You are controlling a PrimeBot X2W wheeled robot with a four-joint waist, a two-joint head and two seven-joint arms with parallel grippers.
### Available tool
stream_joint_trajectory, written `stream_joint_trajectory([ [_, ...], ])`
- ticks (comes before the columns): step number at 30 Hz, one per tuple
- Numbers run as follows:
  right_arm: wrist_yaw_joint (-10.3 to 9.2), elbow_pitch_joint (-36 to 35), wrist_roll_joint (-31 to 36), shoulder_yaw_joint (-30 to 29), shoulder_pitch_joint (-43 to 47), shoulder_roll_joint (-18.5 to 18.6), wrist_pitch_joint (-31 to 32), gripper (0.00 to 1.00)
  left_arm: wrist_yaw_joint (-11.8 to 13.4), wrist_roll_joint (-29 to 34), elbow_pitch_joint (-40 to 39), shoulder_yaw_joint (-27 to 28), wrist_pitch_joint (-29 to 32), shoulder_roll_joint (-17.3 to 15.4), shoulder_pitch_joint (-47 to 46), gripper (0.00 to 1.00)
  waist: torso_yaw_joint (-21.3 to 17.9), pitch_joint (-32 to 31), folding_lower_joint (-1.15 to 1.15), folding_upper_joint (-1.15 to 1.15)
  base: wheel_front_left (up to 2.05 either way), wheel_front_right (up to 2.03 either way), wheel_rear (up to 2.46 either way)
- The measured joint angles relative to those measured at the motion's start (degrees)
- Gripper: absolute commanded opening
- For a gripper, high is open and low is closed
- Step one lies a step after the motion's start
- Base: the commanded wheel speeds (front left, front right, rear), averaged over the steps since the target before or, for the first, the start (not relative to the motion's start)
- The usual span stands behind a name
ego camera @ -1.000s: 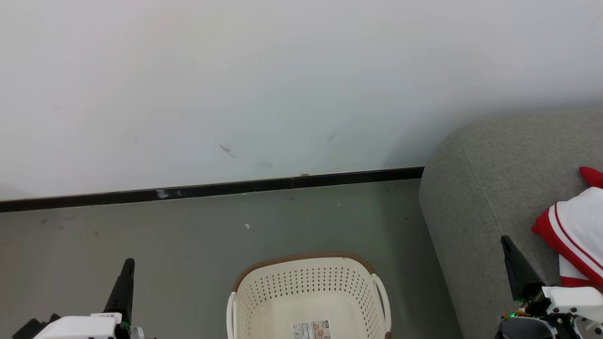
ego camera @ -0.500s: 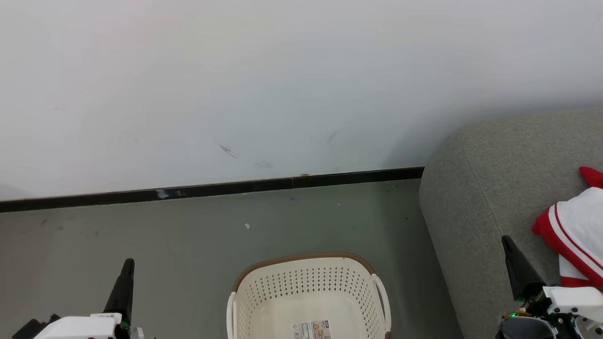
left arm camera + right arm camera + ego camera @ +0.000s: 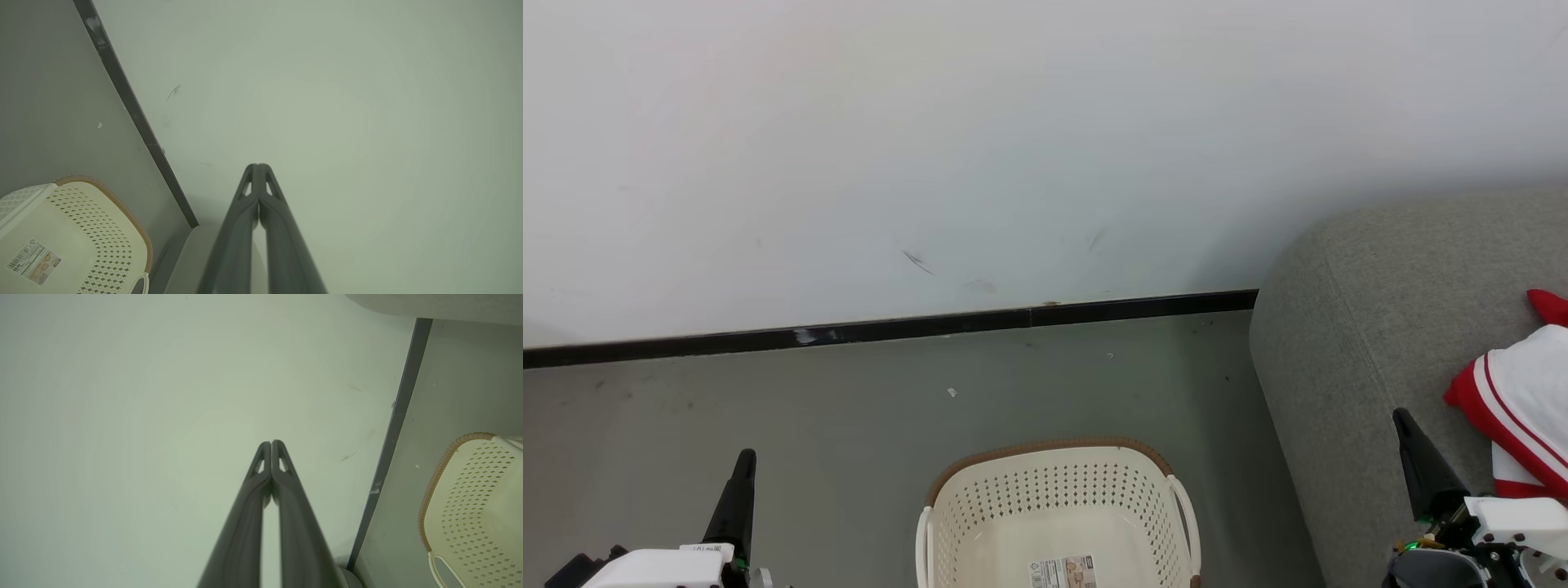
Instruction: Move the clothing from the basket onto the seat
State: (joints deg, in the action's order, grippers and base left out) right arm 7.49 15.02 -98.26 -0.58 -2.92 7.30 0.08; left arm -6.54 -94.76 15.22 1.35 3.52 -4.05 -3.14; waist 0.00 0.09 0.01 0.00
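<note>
The cream basket [image 3: 1054, 506] with a brown rim stands on the floor at the bottom centre, holding nothing but a label on its bottom; it also appears as basket [image 3: 81, 245] and basket [image 3: 470, 498]. Red and white clothing [image 3: 1519, 400] lies on the grey seat [image 3: 1364, 327] at the right edge. My left gripper [image 3: 743, 461] is shut at the lower left, left of the basket; its tips gripper [image 3: 258, 167] are pressed together. At the lower right my right gripper [image 3: 1403, 420] is shut over the seat, just left of the clothing, with closed tips gripper [image 3: 271, 444].
A white wall [image 3: 1013, 147] with a black skirting strip [image 3: 890, 327] runs behind the basket. Grey floor [image 3: 849, 408] lies between wall and basket. The seat's rounded corner sits close to the basket's right side.
</note>
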Motion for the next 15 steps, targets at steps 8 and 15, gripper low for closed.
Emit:
stream_joint_trajectory([
  [8,0.00,0.01,0.01,-0.03,0.00,-0.02,0.01,0.00,-0.20,0.00,0.05,0.02,0.01,0.01,0.00,0.00,0.00,0.00,0.00,0.00,0.00,0.00,0.00],
  [15,0.00,0.02,0.01,-0.08,0.00,-0.04,0.44,0.00,-0.23,0.00,0.08,0.03,0.01,0.02,-0.01,0.00,0.00,0.00,0.00,0.00,0.00,0.00,0.00],
])
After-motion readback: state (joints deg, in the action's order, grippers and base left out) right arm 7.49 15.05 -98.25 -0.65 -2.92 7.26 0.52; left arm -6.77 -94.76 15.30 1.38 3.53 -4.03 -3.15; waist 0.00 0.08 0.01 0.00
